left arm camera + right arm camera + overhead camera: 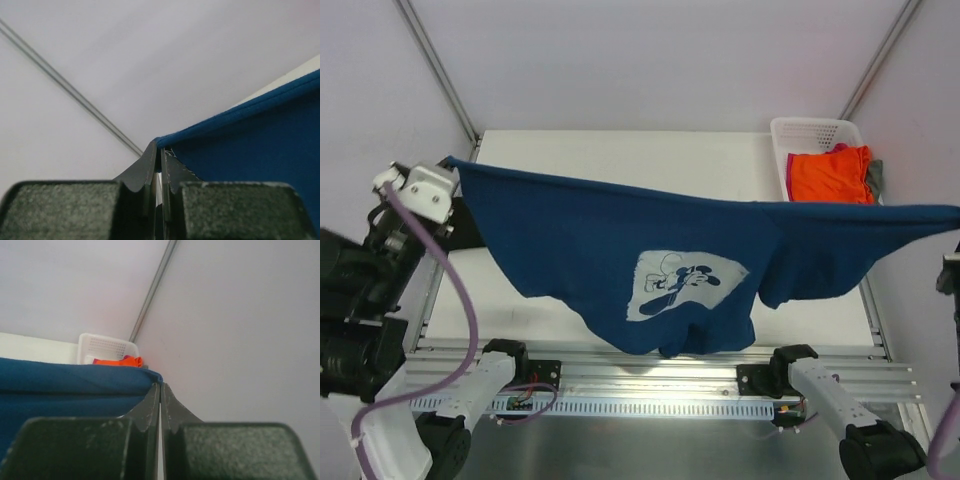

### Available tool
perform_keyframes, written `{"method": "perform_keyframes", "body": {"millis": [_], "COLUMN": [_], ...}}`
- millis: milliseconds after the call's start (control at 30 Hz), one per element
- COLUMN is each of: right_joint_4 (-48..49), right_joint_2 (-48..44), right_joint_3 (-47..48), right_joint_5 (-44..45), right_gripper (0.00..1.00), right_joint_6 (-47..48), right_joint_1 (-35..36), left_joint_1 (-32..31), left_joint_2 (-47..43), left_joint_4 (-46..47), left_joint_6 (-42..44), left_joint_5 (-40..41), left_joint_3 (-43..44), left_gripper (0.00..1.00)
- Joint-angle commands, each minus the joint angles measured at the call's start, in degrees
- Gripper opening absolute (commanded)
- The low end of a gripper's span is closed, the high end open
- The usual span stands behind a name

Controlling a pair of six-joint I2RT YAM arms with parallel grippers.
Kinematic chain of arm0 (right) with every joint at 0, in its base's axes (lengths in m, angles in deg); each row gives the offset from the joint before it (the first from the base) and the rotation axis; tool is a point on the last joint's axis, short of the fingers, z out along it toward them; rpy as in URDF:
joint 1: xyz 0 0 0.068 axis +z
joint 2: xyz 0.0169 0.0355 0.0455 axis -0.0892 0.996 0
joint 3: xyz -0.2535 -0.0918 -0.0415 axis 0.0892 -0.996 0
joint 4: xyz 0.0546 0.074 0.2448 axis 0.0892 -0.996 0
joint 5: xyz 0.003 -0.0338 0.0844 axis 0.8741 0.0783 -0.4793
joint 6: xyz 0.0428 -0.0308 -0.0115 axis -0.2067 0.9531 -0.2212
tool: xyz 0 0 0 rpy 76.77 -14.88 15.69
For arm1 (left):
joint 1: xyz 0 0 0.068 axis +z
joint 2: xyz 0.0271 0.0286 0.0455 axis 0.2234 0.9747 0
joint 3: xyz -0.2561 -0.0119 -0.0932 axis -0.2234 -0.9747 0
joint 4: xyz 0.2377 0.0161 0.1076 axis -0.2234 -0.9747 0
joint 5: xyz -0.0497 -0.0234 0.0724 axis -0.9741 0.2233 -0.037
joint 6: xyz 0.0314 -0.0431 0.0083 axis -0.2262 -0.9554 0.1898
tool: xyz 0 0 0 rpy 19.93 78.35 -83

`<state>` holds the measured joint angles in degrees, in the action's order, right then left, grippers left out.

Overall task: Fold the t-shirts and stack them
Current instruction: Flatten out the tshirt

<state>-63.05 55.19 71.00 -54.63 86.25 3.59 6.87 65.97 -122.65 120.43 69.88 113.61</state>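
Note:
A navy blue t-shirt [620,250] with a pale cartoon print [685,283] hangs stretched between both grippers above the white table [620,155]. Its lower part sags to the table's near edge. My left gripper [452,166] is shut on the shirt's left corner, and the left wrist view shows the pinch [160,150] on blue cloth [260,145]. My right gripper [160,386] is shut on the shirt's right corner [75,377]; its fingers lie off the right edge of the top view. Orange [830,175], pink [840,148] and grey [876,175] shirts lie in the basket. The black shirt is partly out of view.
The white plastic basket [815,130] stands at the table's far right corner, also in the right wrist view [107,345] with the orange shirt [117,361] in it. White walls with metal poles [435,65] enclose the table. The arm bases sit on the near rail [650,380].

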Motion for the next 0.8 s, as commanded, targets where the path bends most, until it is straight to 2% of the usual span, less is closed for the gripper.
{"method": "perform_keyframes", "body": {"millis": [0,33,200,333,400,433,567,633,767], "right_joint_4": [16.28,20.83,31.85,29.68,24.6,23.7,20.97,20.35,18.15], "right_joint_2": [5.43,5.88,9.12,18.14,23.34,28.94,39.78,42.87,51.21], "right_joint_3": [-6.22,-8.34,-20.38,-26.81,-25.42,-24.72,-22.17,-20.59,-5.93], "right_joint_5": [10.34,9.73,5.94,-4.06,-8.79,-11.78,-22.42,-21.92,-19.04], "right_gripper": [0.0,0.0,0.0,0.01,0.0,0.0,0.01,0.0,0.01], "right_joint_6": [11.27,11.98,11.38,-2.91,-8.29,-13.1,-15.97,-15.26,-15.96], "right_joint_1": [3.5,3.51,3.16,-3.42,-6.49,-7.9,-10.47,-10.64,-12.05], "left_joint_1": [-0.02,-0.02,0.07,0.68,1.38,1.82,2.53,2.44,2.27], "left_joint_2": [8.29,9.62,18.23,25.88,30.26,31.94,43.0,46.62,52.69], "left_joint_4": [3.69,5.18,10.19,13.01,14.24,14.68,15.04,15.12,15.13], "left_joint_6": [3.3,3.13,6.28,9.72,9.63,8.76,6.82,6.03,3.39], "left_joint_5": [0.74,0.47,1.25,1.7,1.7,1.52,1.7,1.52,1.26], "left_joint_3": [-3.25,-3.61,-6.59,-8.09,-7.66,-7.31,-3.97,-0.82,8.15], "left_gripper": [0.0,0.0,0.0,0.0,0.0,0.0,0.0,0.0,0.0]}}
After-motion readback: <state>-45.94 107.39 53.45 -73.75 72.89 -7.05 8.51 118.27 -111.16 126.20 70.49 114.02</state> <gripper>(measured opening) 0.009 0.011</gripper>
